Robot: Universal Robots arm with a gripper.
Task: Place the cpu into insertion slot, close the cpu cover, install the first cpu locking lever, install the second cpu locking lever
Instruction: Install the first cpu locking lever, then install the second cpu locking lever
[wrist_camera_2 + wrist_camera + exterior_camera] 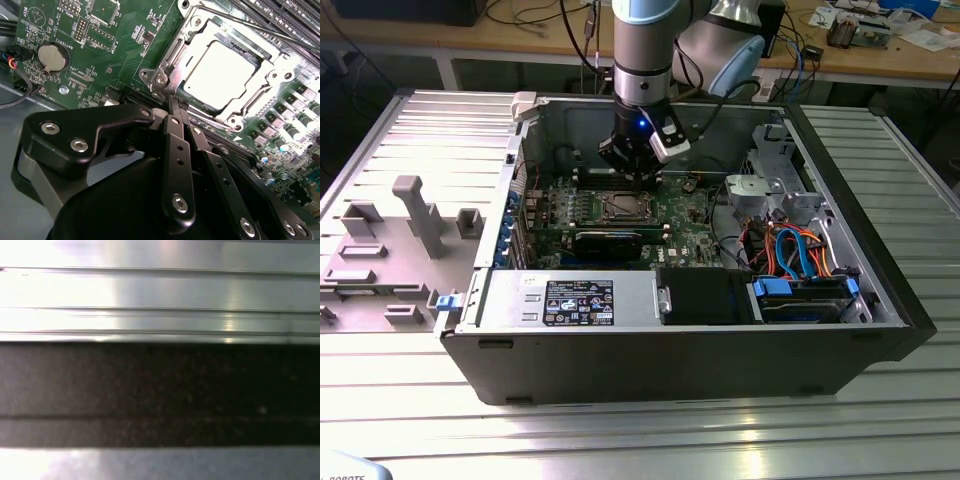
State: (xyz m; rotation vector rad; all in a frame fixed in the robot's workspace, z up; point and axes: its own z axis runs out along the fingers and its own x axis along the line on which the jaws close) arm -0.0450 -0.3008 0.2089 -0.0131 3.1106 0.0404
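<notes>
The cpu lies flat in the insertion slot on the green board, its pale metal face showing through the window of the cpu cover. The cover lies down over it as a shiny frame. A thin locking lever runs along one side of the socket. My gripper is shut, its black fingers pressed together with the tips at a corner of the socket, by a silver hinge piece. In the exterior view the gripper hangs just above the socket's far edge.
The open computer case walls in the board. A black card lies in front of the socket, with memory slots beside it and a coin battery apart from it. Drive cages and blue cables fill the exterior view's right. The first wrist view shows ribbed metal.
</notes>
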